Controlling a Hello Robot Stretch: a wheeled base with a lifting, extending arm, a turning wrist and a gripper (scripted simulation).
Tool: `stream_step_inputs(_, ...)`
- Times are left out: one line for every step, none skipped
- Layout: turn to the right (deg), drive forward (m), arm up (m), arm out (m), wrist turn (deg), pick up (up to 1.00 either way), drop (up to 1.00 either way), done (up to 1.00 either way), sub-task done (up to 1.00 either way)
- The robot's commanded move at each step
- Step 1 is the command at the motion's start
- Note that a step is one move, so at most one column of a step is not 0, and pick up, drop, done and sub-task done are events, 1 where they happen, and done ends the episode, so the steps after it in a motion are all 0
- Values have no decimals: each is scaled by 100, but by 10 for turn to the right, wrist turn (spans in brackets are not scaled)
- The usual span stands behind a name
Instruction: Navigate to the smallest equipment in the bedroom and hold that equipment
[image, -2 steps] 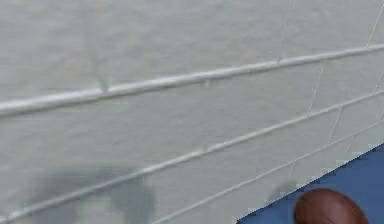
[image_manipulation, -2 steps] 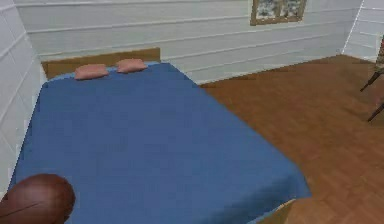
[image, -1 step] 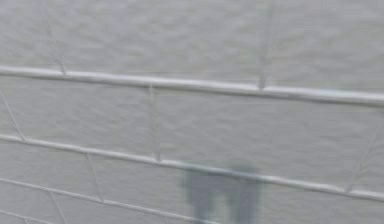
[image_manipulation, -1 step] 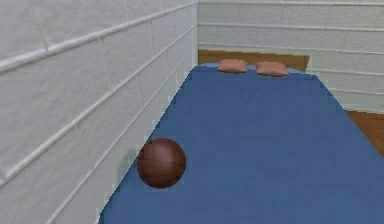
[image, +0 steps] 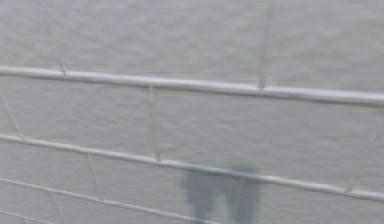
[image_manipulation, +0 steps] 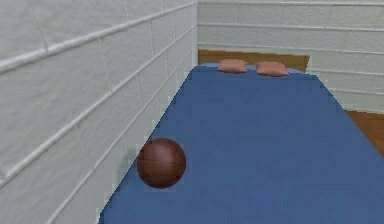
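A dark reddish-brown ball lies on the blue bed near its close corner, right beside the white brick wall at the arm side view's left. In the forward view a white brick wall stands very close ahead.
Two pinkish pillows lie at the bed's far end, against a brown headboard. A white brick wall closes the room behind them. A strip of brown floor shows at the bed's right side.
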Motion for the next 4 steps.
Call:
stream_step_inputs(0,0,30,0,0,0,0,0,0)
stream_step_inputs(0,0,0,30,0,0,0,0,0)
stream_step_inputs(0,0,0,0,450,0,0,0,0)
stream_step_inputs(0,0,0,0,450,0,0,0,0)
